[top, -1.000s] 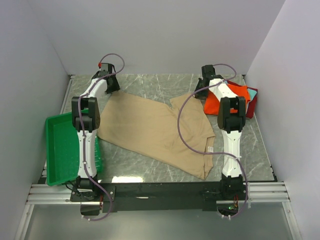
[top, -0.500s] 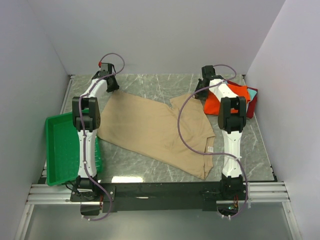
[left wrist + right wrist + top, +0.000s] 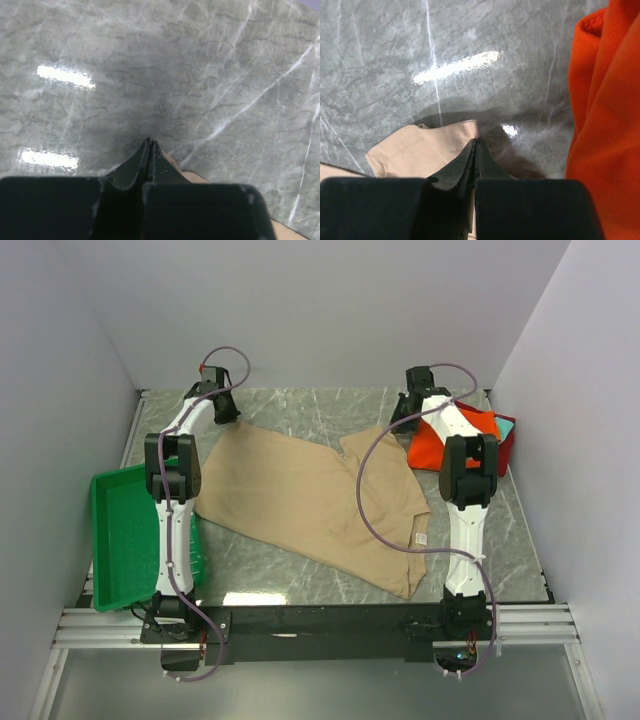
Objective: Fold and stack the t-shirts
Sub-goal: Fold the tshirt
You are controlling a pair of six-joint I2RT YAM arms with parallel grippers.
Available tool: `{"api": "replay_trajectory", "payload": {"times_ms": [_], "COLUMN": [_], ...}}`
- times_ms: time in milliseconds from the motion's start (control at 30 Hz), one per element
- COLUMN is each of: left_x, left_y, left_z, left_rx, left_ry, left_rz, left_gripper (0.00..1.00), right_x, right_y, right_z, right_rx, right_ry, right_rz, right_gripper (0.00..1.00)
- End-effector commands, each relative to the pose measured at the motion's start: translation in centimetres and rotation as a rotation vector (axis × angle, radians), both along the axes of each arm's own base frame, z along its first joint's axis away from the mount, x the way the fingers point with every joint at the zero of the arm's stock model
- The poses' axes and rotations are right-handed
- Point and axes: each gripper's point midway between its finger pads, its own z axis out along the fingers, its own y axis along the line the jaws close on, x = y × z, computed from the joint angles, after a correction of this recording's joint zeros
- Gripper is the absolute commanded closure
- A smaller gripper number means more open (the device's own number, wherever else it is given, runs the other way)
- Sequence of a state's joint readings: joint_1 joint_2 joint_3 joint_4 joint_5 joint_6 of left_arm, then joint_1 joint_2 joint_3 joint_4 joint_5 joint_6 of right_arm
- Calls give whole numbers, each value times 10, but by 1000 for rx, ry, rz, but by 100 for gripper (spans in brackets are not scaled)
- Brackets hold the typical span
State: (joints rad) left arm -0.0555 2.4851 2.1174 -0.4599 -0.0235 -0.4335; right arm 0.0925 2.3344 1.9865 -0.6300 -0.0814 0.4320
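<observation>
1. Left gripper point(image 3: 149, 148): fingers are clenched tip to tip. Tan cloth peeks out just below them, lower right of the wrist view. I read that as a pinch on the upper-left corner of the tan t-shirt point(image 3: 300, 490).
2. Right gripper point(image 3: 475, 146): also clenched, tips closed on a tan flap with a stitched hem. The orange t-shirt point(image 3: 605, 100) fills the right edge of that view, near the fingers but not touching them.
3. Change over the last second: both grippers have barely moved in the overhead frame, the right a bit more. The shirt body hasn't visibly moved. It's still sprawled diagonally mid-frame, wrinkled, with a white label point(image 3: 421, 538) at lower right.
4. My read: the grasps are done and the slack is being taken up, the start of a stretch or lift. No fold yet.
5. The stack sits at upper right: orange on top, with the dark red t-shirt point(image 3: 506, 455) and teal t-shirt point(image 3: 506, 425) showing at its right edge. The tan one still has to go there.
6. The green tray point(image 3: 120, 530) at the left edge is not involved.
7. Risk: the right-hand corner is close to the stack, so a pull could snag the orange one.
</observation>
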Motion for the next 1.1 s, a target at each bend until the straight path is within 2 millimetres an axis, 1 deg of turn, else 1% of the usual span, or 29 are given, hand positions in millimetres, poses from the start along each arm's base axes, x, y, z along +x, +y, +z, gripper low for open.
{"api": "replay_trajectory", "payload": {"times_ms": [0, 67, 233, 467, 500, 600, 633, 700, 767, 800, 833, 933, 967, 1000, 1067], "left_x": [3, 5, 16, 30, 32, 39, 40, 43, 46, 48, 48, 52, 54, 55, 58], "left_y": [-9, -11, -11, -7, -8, -11, -11, -11, -8, -9, -12, -17, -1, -1, 0], "left_z": [4, 10, 34, 60, 63, 73, 75, 80, 84, 87, 89, 95, 97, 96, 100], "left_rx": [-48, -61, -83, -160, -173, -193, -197, -221, -238, -247, -268, -301, -306, -312, -336], "left_ry": [-15, -29, -96, -178, -186, -218, -226, -246, -260, -272, -277, -300, -310, -312, -330], "left_rz": [-25, -28, -21, -8, -10, -31, -33, -31, -24, -24, -28, -40, -19, -20, -17], "left_gripper": [100, 100, 100, 100, 100, 100, 100, 100, 100, 100, 100, 100, 100, 100, 100], "right_x": [6, 9, 17, 24, 25, 29, 30, 32, 34, 34, 36, 36, 36, 37, 36], "right_y": [-2, -4, -11, -21, -22, -27, -26, -29, -28, -29, -29, -27, -27, -27, -27], "right_z": [51, 61, 87, 105, 106, 118, 127, 135, 149, 153, 161, 176, 180, 182, 193], "right_rx": [4, 1, 4, 10, 14, 23, 24, 27, 33, 37, 42, 52, 54, 56, 61], "right_ry": [-98, -117, -166, -203, -205, -227, -247, -265, -295, -299, -317, -346, -353, -359, -378], "right_rz": [6, 1, -13, -33, -36, -44, -43, -49, -49, -51, -48, -44, -41, -40, -37], "right_gripper": [100, 100, 100, 100, 100, 100, 100, 100, 100, 100, 100, 100, 100, 100, 100]}}
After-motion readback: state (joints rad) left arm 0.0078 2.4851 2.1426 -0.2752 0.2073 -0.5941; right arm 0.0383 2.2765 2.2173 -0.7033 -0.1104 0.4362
